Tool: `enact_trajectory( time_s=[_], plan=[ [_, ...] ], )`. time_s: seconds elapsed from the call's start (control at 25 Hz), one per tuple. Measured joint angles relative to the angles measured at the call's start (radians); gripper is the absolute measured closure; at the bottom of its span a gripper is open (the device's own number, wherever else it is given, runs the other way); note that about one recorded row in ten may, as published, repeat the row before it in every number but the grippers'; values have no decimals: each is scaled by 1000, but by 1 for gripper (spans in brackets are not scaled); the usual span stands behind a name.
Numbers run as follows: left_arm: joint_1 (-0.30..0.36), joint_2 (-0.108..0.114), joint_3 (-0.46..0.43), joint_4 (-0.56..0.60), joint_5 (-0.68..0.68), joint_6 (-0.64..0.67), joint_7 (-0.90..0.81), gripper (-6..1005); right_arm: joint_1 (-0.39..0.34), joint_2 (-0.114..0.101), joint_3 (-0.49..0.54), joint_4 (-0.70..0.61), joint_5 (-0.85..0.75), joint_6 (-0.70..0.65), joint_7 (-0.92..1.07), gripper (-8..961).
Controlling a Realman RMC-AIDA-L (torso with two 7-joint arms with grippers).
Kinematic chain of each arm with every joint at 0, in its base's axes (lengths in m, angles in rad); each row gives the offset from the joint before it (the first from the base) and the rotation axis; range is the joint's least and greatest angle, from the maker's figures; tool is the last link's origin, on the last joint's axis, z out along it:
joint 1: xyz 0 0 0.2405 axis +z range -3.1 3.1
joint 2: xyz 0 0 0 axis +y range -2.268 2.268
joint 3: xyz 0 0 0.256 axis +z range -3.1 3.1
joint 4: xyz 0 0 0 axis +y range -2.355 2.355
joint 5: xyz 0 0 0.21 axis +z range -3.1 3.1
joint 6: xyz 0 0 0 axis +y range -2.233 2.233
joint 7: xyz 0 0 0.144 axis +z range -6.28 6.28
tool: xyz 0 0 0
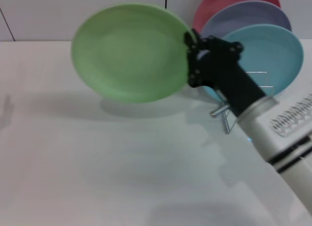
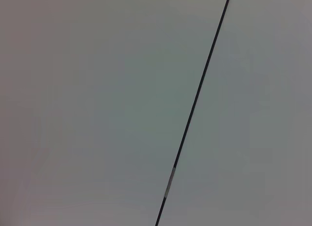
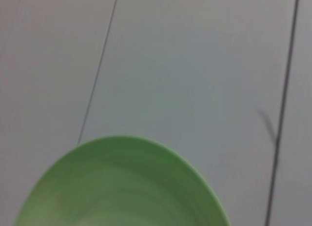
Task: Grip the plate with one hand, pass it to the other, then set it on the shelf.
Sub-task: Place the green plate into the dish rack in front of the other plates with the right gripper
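The black two-finger right gripper [image 1: 191, 44] is clenching the three-o'clock rim of the round light green matte plastic plate [image 1: 130, 52], holding it tilted above the white table [image 1: 97, 162], at nine o'clock from the thin silver wire dish rack [image 1: 229, 113].

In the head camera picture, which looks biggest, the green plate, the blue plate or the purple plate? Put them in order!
1. green plate, held off the table by the right gripper; it may just be nearer the camera.
2. blue plate.
3. purple plate, mostly hidden behind the blue one, so its true size is unsure.
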Motion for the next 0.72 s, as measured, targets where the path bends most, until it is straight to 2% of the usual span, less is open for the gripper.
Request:
enact_trajectory(
  time_s=[0.08,0.12,0.2,0.36,0.52,0.56,0.6,0.64,0.68,0.72],
  plan=[
    [-9,0,0,3,0,16,-2,382,-93,0,45,83,-87,14,3,923],
    [-9,0,0,3,0,16,-2,382,-93,0,45,83,-87,14,3,923],
    [-15,1,-1,3,0,30,-2,382,-158,-1,86,120,-147,18,5,923],
    [-19,1,-1,4,0,41,-8,382,-211,-3,132,138,-193,16,9,923],
    [-25,1,-1,5,0,55,-12,382,-229,-7,152,143,-200,14,10,923],
    [-25,1,-1,5,0,58,-13,382,-238,-14,163,147,-202,13,14,923],
    [-26,1,-1,6,0,60,-16,382,-247,-32,175,158,-218,12,45,923],
    [-26,1,-1,7,0,62,-23,382,-249,-41,179,163,-228,11,65,923],
    [-28,1,-1,10,0,69,-34,382,-251,-73,186,177,-255,6,136,923],
    [-28,1,-1,10,0,69,-34,382,-251,-73,186,177,-255,6,136,923]
  ],
)
